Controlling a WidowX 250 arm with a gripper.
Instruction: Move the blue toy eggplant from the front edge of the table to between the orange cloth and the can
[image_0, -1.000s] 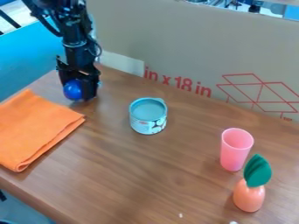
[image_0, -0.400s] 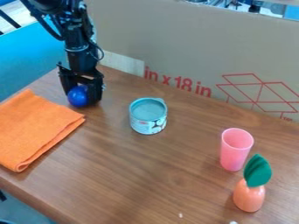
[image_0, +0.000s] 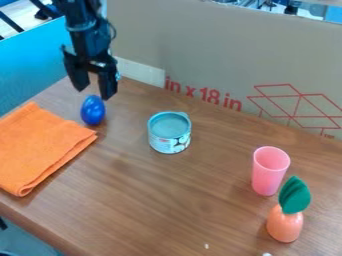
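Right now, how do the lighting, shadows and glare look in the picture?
Camera view: soft light, a faint shadow beside the pink cup, a darker one along the right edge of the orange cloth, a pale highlight on the blue egg-shaped object, no harsh glare on the wooden table.

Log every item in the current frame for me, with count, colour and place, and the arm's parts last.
egg-shaped object: one, blue, below the claw
folded cloth: one, orange, left
can: one, blue-grey, centre
cup: one, pink, right
carrot-shaped toy: one, orange with green top, lower right
white specks: two, bottom edge
table: one, brown, underneath
cardboard: one sheet, tan with red print, behind
claw: one, black, upper left, open
arm: one, black, above the claw
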